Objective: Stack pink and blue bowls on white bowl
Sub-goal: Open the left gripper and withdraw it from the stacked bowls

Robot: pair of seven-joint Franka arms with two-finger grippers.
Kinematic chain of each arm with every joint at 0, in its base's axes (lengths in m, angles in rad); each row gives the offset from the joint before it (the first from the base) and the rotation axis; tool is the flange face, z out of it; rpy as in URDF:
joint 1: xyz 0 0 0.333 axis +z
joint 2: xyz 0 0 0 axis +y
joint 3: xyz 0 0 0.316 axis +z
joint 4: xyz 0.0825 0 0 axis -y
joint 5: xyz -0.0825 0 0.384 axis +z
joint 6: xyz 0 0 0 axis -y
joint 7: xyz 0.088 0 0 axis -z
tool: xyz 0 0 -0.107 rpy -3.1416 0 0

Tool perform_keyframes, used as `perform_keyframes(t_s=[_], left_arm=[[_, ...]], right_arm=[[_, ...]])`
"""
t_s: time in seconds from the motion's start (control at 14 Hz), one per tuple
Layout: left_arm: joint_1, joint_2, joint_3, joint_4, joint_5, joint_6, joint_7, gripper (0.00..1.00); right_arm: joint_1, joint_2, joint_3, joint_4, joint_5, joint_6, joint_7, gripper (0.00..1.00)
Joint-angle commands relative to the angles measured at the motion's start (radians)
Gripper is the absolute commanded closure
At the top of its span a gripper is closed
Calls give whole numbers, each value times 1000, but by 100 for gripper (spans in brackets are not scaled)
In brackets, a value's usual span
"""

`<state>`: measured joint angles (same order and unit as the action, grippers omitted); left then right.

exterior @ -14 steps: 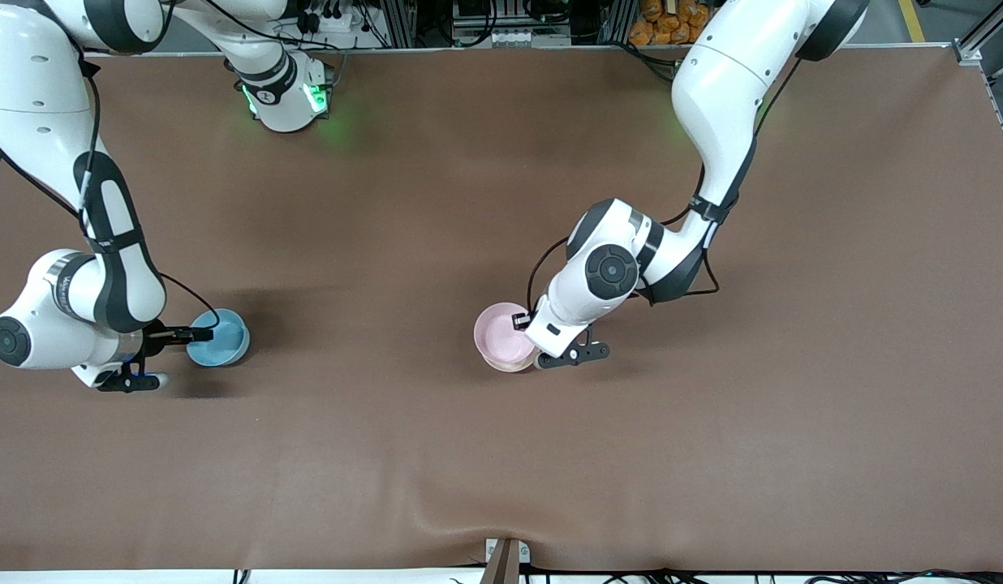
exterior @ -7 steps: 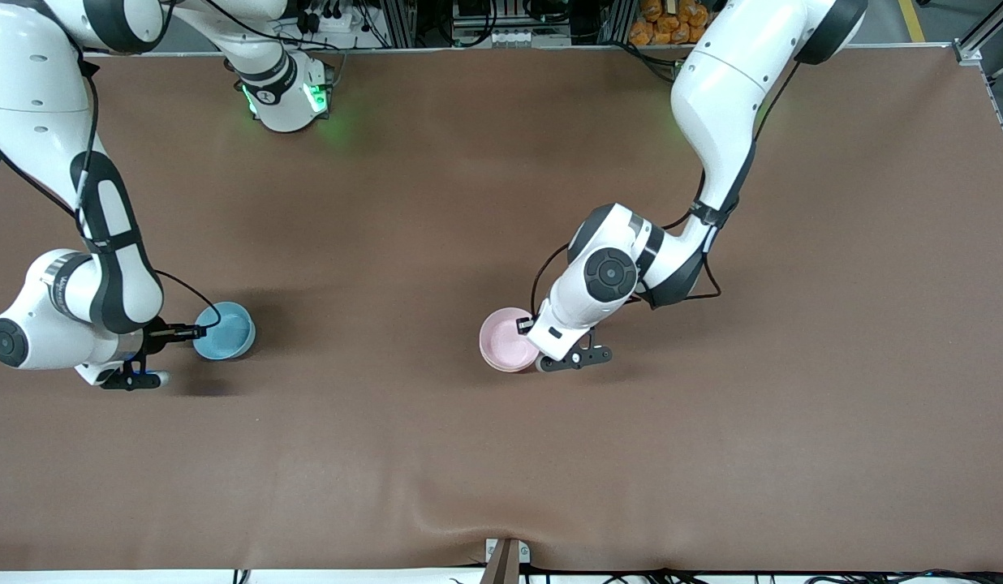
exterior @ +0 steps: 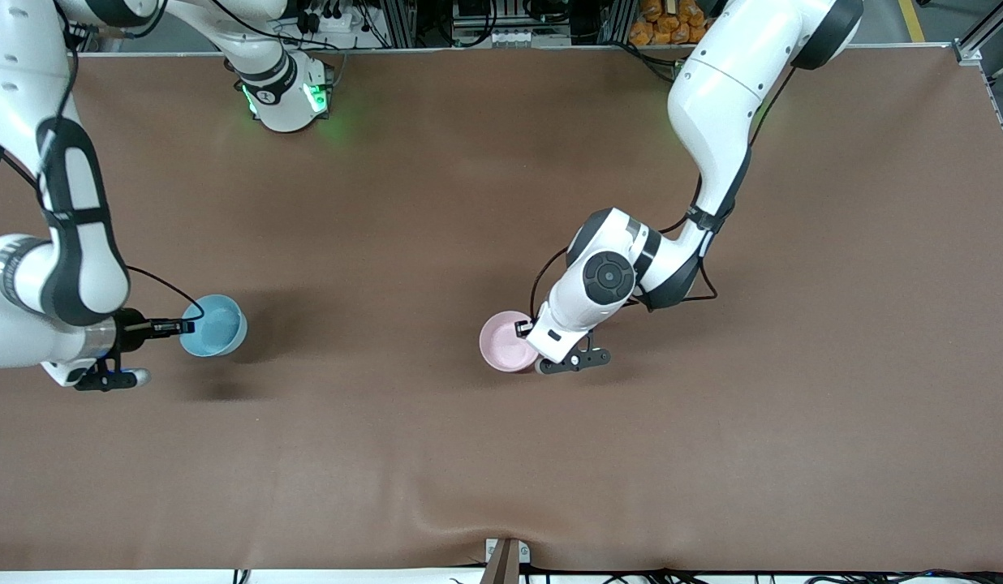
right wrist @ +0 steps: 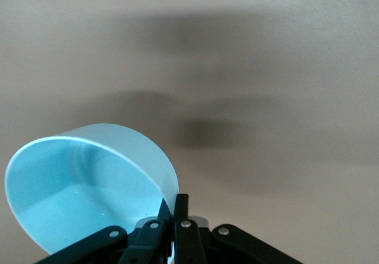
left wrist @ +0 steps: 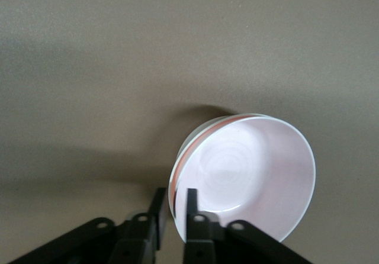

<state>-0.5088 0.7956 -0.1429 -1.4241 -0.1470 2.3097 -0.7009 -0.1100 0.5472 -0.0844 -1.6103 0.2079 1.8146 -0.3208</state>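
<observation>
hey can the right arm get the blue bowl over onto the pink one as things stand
Probably not yet. The right gripper holds the blue bowl, and the table between looks free, but the left gripper is still opening around the pink bowl's rim.

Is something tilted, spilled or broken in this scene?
Nothing spilled or broken. The blue bowl hangs tilted above the table in the right gripper. The left gripper is opening around the rim of the pink bowl, nested in the white bowl.
</observation>
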Motion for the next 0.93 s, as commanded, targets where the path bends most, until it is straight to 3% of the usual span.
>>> perform_keyframes(t_s=[0.0,0.21,0.43,0.71,0.86], left_arm=[[-2,-22,8,20,24,-3,-31,0],[15,-82,43,20,44,-53,-25,0],[29,-165,63,19,177,-147,-20,0],[116,-272,63,20,185,-283,23,0],[166,-329,65,22,187,-341,154,0]], right_arm=[[24,-76,12,-17,34,-50,5,100],[94,-124,17,-17,42,-67,127,100],[182,-153,22,-14,73,-78,270,100],[257,-145,22,-13,203,-70,370,100],[311,-122,22,-14,266,-20,417,100]])
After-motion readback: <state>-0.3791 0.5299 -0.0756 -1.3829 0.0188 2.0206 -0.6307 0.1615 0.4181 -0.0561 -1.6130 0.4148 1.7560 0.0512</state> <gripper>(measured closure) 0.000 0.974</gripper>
